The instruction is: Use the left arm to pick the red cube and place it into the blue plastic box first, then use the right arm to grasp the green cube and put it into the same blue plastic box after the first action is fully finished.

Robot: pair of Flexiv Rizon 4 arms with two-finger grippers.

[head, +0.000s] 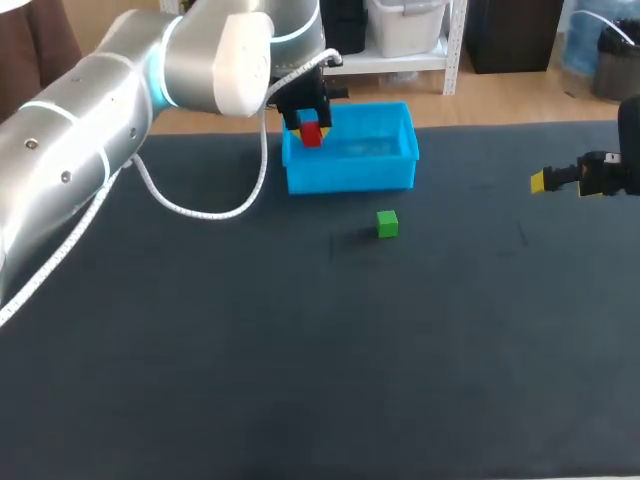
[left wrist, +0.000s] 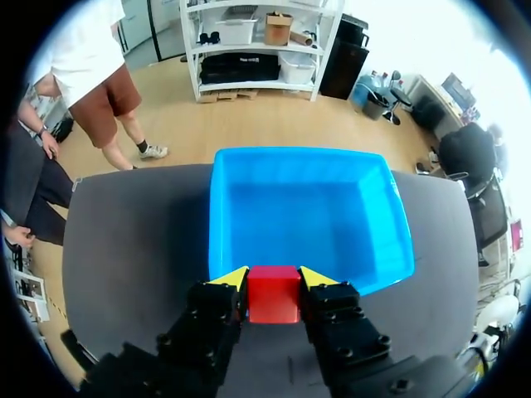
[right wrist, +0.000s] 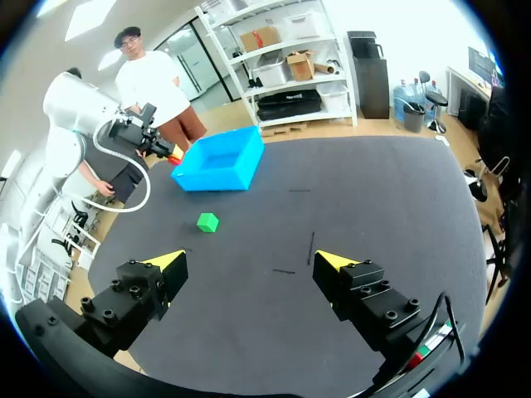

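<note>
Now the left gripper [left wrist: 275,279] pinches the red cube [left wrist: 274,300] just at the rim of the blue box [left wrist: 299,154] — best carry it over the middle before releasing, while the right gripper [right wrist: 250,260] hangs aside, fingers spread.

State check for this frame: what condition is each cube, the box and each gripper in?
blue plastic box: upright, open, empty
red cube: gripped, at the box's edge, not released
green cube: loose on the table, untouched
left gripper: shut on the red cube
right gripper: open, empty
</note>
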